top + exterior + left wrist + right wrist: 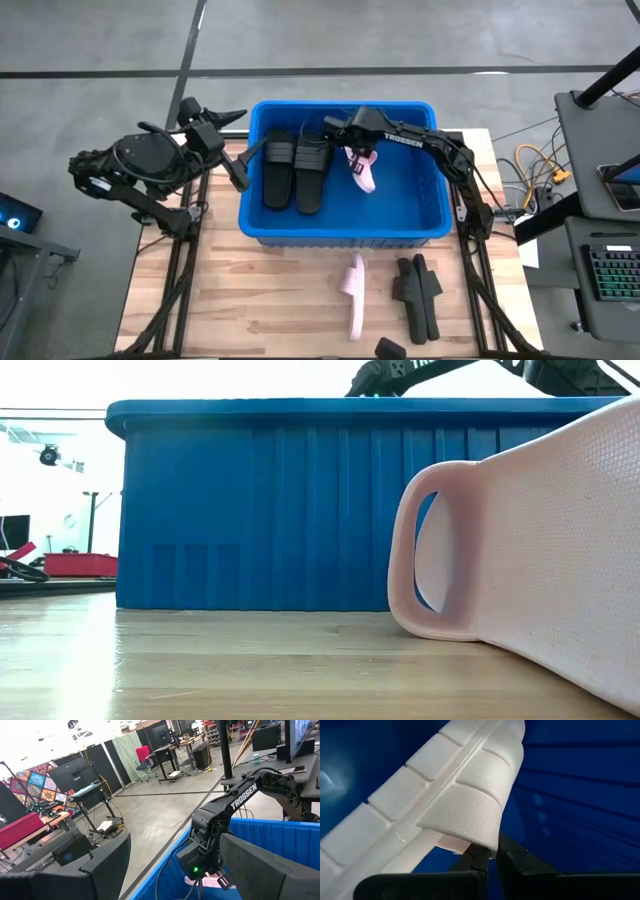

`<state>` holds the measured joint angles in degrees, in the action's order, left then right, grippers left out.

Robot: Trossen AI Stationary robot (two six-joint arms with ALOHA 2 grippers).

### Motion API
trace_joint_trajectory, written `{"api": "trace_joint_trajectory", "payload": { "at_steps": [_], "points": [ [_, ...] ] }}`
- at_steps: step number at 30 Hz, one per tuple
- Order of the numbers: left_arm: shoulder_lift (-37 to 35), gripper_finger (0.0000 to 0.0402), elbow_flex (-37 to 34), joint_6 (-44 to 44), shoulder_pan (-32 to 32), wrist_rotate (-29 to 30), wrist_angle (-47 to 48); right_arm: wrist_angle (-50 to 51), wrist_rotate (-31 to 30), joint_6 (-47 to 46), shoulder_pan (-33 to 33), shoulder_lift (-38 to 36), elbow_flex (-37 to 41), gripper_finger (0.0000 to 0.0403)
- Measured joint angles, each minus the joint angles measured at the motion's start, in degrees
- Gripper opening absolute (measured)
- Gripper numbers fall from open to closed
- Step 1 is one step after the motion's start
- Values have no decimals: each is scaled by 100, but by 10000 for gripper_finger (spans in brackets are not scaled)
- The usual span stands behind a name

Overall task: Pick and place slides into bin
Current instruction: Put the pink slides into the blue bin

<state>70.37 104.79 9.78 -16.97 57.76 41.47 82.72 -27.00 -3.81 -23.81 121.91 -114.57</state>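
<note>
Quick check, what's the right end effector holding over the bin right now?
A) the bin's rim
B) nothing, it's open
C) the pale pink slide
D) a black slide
C: the right wrist view shows the right end effector pinched on the strap edge of a pale pink slide, and the high view shows that slide hanging inside the blue bin beside two black slides.

Two broad dark fingers [107,865] of the left arm's own claw [175,870] frame the near edge, standing wide apart. Between them rises the ribbed rim of the large bright blue plastic bin [280,832]. The other dark arm, lettered TROSSEN [245,795], reaches down into the bin, a green light glowing on its wrist. A small pale pink piece [207,881] shows just under it. Beyond lie a grey floor, a red office chair [144,757] and desks.
</note>
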Motion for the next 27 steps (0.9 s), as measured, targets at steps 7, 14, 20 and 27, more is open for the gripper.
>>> {"api": "trace_joint_trajectory", "payload": {
  "at_steps": [7,14,20,27],
  "points": [
    [13,290,0,-15,0,1,-2,-461,44,137,-27,0,419,11],
    [13,290,0,-15,0,0,-4,-852,42,7,-63,4,699,11],
    [13,290,0,-15,1,0,-7,-1340,41,-133,-88,2,839,16],
    [13,290,0,-15,2,0,-7,-1462,250,-367,-99,2,727,68]
  ]
}}
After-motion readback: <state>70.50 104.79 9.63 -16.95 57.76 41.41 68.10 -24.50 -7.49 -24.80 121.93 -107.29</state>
